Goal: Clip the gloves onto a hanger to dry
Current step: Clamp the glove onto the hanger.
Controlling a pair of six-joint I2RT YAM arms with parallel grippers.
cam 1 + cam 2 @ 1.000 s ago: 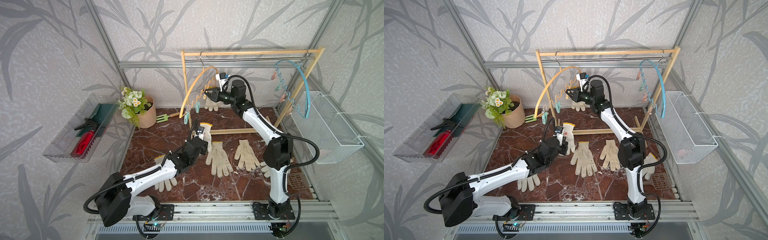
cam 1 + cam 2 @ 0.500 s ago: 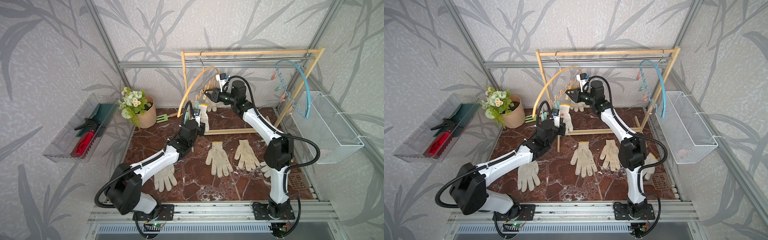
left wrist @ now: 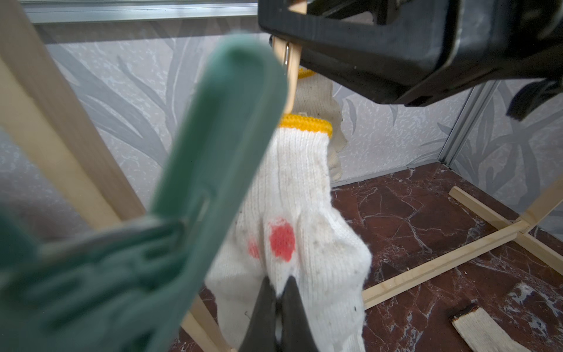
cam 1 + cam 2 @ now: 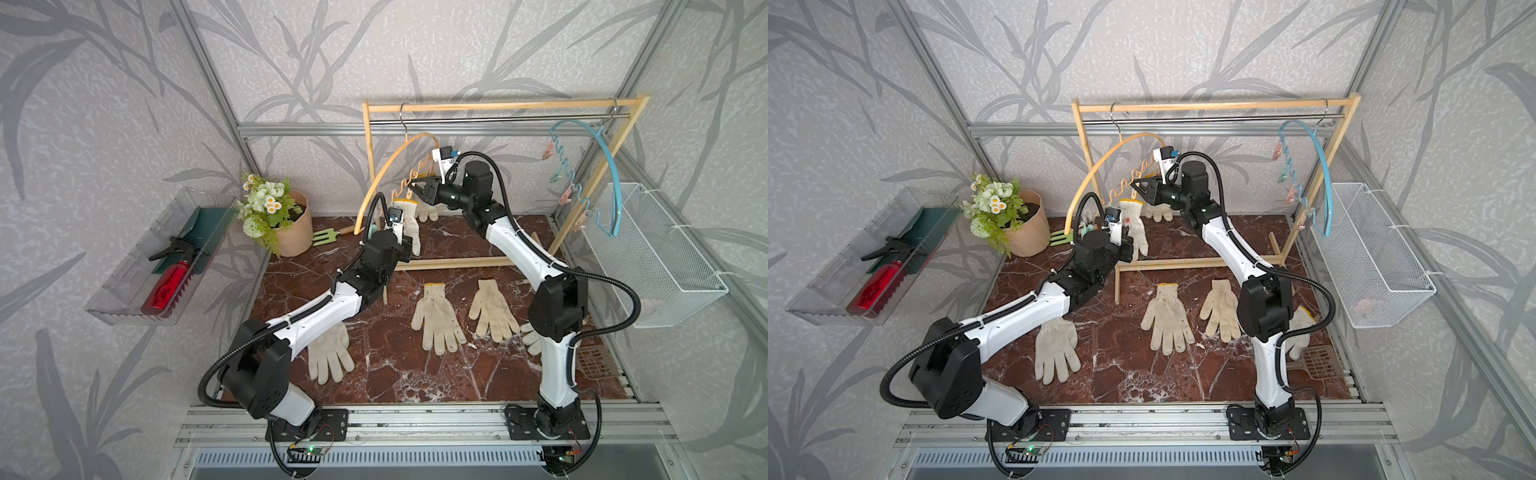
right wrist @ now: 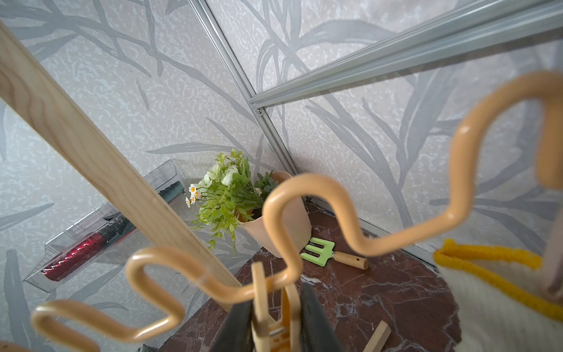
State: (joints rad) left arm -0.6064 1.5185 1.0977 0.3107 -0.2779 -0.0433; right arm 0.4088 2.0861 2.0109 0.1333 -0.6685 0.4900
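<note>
Glove, off-white knitted cotton with yellow-trimmed cuff (image 3: 292,189): soft, light, limp, likely to sag. Held cuff uppermost, just beneath a pale orange clothes peg (image 5: 260,292) on the orange wavy wire hanger (image 5: 304,189). Left gripper (image 3: 278,283) pinches its lower knit; right gripper (image 5: 274,304) squeezes the peg. Firmer cuff looks the best hold. Spare gloves (image 4: 436,316) lie on the red marbled tabletop (image 4: 395,370).

On my screen the glove (image 3: 301,189) reads as ribbed knitted cloth, matt and fuzzy. The rack (image 5: 76,134) is bare pale wood with visible grain. The hanger (image 5: 350,234) looks smooth and glossy, and the peg (image 5: 260,298) looks like smooth plastic. The counter (image 4: 386,365) shines like veined marble.
</note>
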